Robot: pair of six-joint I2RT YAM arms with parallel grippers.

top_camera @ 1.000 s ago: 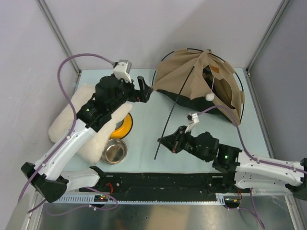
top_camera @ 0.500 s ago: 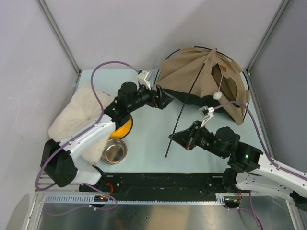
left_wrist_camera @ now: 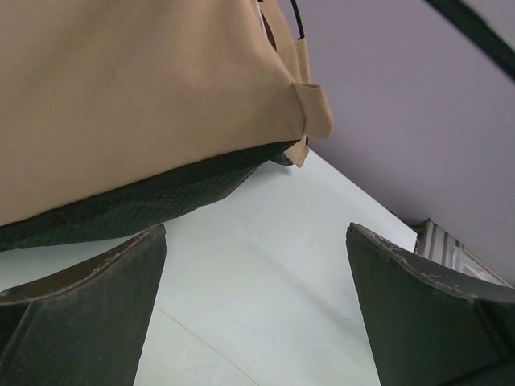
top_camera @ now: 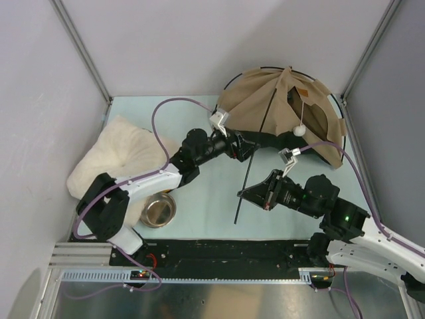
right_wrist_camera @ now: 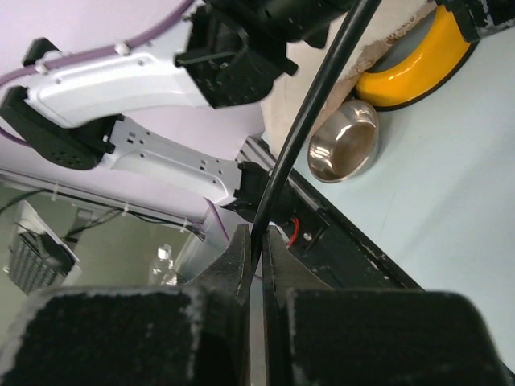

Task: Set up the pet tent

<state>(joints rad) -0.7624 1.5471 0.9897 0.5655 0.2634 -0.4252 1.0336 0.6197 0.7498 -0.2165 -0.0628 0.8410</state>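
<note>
The pet tent (top_camera: 255, 100) is a half-raised heap of tan fabric at the back right, with a white pom-pom (top_camera: 299, 131) hanging at its front. One thin black pole (top_camera: 255, 143) runs from its top down toward the table's middle. My right gripper (top_camera: 244, 195) is shut on the lower part of this pole (right_wrist_camera: 322, 96), which is pinched between the fingers (right_wrist_camera: 241, 265). My left gripper (top_camera: 249, 147) is open just at the tent's lower left edge. In the left wrist view the tan fabric (left_wrist_camera: 145, 96) and the dark base (left_wrist_camera: 137, 205) lie just beyond the open gripper (left_wrist_camera: 256, 233), with nothing between its fingers.
A cream fluffy pillow (top_camera: 119, 156) lies at the left. A steel bowl (top_camera: 159, 209) sits beside it, and the yellow holder (right_wrist_camera: 418, 64) is under the left arm. Grey walls close in the back and both sides. A black rail (top_camera: 226, 252) runs along the near edge.
My left arm has stretched right and low, from above the pillow to the tent's left edge. My right gripper has carried the pole a little to the right, and the tent has shifted.
</note>
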